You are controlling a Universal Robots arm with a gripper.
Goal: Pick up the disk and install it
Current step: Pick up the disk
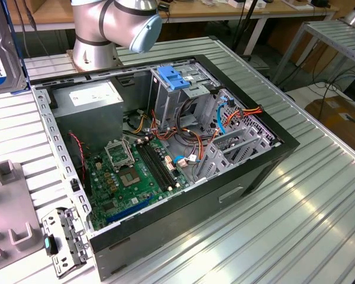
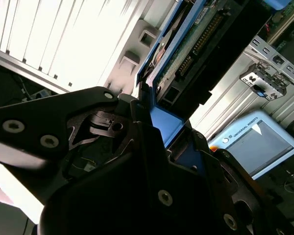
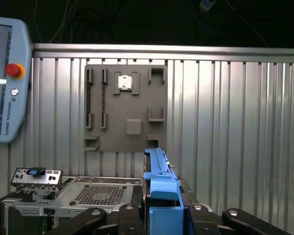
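The hand (image 3: 164, 218) grips the disk (image 3: 159, 178), held on edge and jutting past it.

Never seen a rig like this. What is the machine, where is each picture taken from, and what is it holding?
This is one robot arm with a two-finger gripper. The exterior view comes from a camera off the arm, looking down at a ribbed metal table where an open computer case lies with its green circuit board exposed. The two wrist views come from cameras riding on the arm. In both wrist views, the gripper is shut on the disk, a dark drive in bright blue rails. Past it, the first wrist view shows a grey parts tray and a control tablet.
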